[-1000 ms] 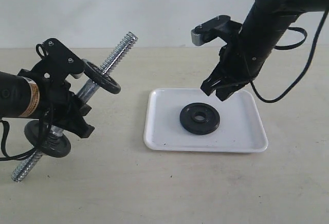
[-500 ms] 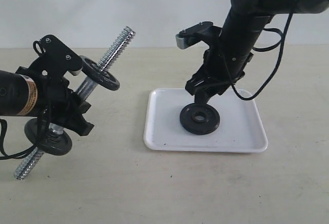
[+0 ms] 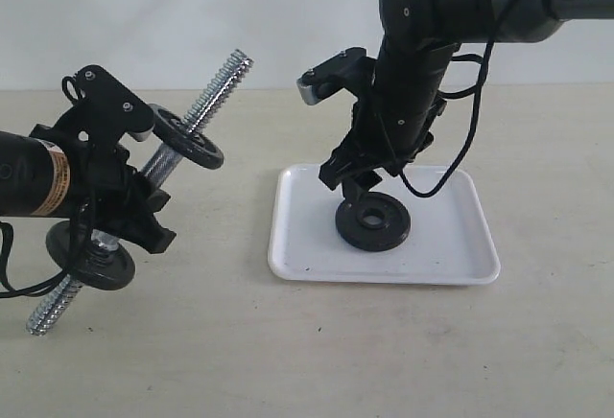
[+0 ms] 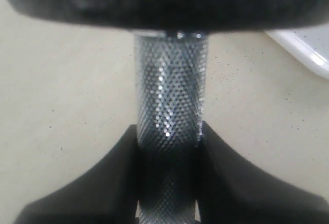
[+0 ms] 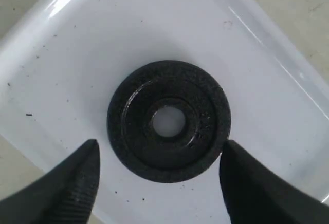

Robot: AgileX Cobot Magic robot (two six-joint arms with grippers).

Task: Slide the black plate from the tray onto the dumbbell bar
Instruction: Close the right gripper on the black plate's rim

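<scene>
The black plate point(image 3: 373, 220) is a small round disc with a hole in the middle and a raised ring around the hole. It lies flat in the tray point(image 3: 451, 245), near the middle. In the right wrist view the white of the tray shows through the hole.

The tray is white and shallow, with round corners and a low rim. It sits flat on the table.

The dumbbell bar point(image 3: 219, 87) is a shiny metal rod with a rough screw end. It leans with that end pointing up. Two black discs sit on it, one high and one low. The left pincer point(image 4: 168, 178) grips its bumpy middle.
</scene>
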